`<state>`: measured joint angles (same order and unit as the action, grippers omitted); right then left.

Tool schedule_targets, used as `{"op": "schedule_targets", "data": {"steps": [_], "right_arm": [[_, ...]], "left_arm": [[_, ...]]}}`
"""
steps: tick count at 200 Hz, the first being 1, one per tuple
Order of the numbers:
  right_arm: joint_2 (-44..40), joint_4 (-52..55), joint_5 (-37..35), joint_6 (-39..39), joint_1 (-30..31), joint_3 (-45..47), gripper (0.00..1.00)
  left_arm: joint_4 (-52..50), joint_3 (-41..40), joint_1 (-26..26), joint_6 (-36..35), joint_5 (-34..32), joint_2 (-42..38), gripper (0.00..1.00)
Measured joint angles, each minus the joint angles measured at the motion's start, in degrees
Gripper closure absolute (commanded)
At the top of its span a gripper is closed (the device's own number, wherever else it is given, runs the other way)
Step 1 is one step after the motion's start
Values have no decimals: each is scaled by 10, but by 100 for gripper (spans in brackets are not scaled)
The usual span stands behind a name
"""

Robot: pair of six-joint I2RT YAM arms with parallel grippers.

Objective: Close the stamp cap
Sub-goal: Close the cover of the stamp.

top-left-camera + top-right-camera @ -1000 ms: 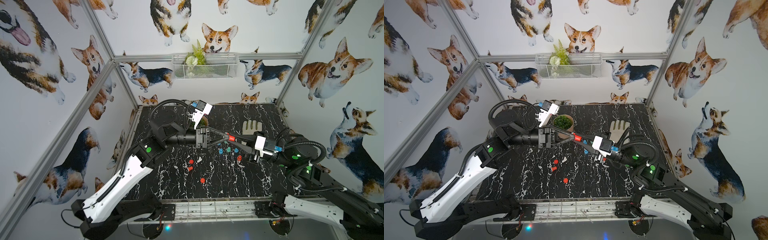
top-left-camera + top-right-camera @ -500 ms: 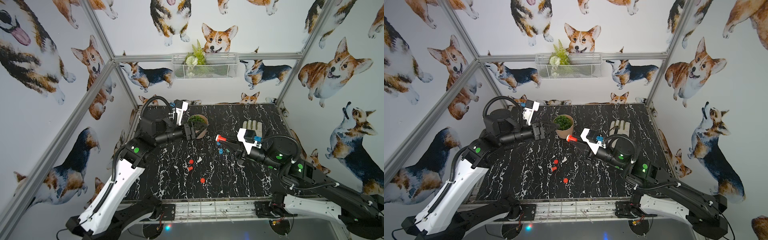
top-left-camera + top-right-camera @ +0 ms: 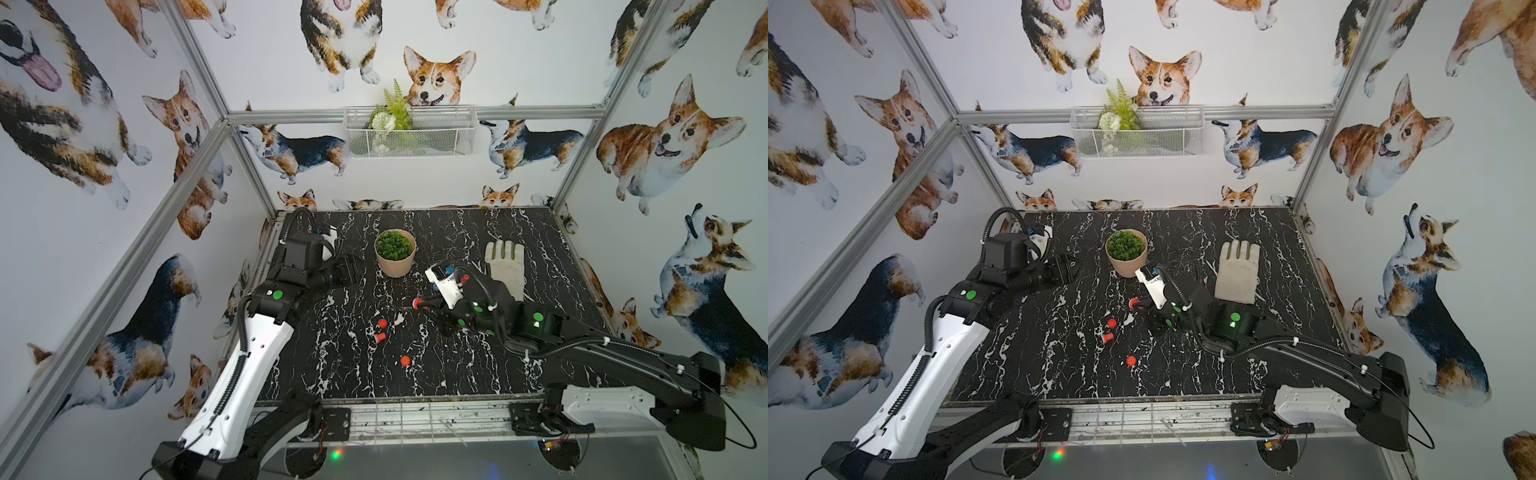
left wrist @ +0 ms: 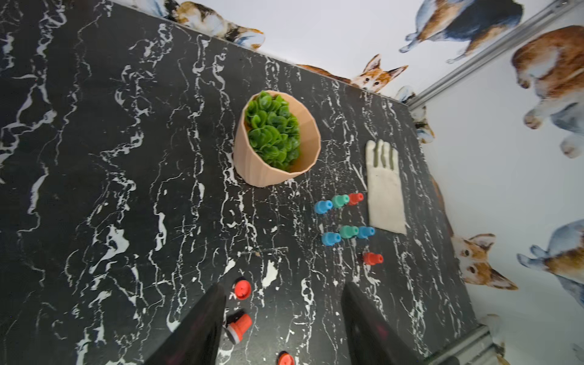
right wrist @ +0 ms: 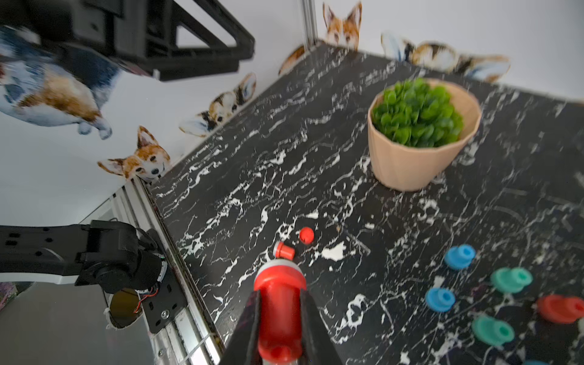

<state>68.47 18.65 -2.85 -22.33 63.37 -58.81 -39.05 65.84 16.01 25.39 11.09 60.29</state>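
A red stamp (image 5: 279,311) with a pale ring near its far end sits between the fingers of my right gripper (image 5: 279,303), which is shut on it. In both top views this stamp (image 3: 417,302) (image 3: 1133,303) hangs over the middle of the table, pointing left. My left gripper (image 4: 282,286) is open and empty, drawn back toward the back left corner (image 3: 353,270). Below it on the table lie a red cap (image 4: 242,289), a small red stamp on its side (image 4: 240,327) and another red piece (image 4: 286,358). Whether the held stamp's cap is fully seated I cannot tell.
A tan pot with a green plant (image 3: 395,252) (image 3: 1126,252) stands at the back middle. A pale glove (image 3: 505,268) (image 3: 1237,270) lies at the back right. Several blue, green and red stamps (image 4: 343,218) stand between pot and glove, under my right arm.
My left gripper has opened, let go of the red stamp and pulled away to the back left. The right gripper has carried the stamp left and toward the front.
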Motion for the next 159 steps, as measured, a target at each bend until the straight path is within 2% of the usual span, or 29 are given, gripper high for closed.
{"op": "schedule_targets", "data": {"steps": [39,76,159], "right_arm": [[111,87,25,-96,0,-38,100],[207,147,71,-137,5,-68,100],[297,180,121,-173,20,-97,100]], "left_arm": [[29,-50,-25,-47,-41,6,37],[68,-96,-43,-78,-70,13,37],[81,-111,-47,-97,-97,-3,37]]}}
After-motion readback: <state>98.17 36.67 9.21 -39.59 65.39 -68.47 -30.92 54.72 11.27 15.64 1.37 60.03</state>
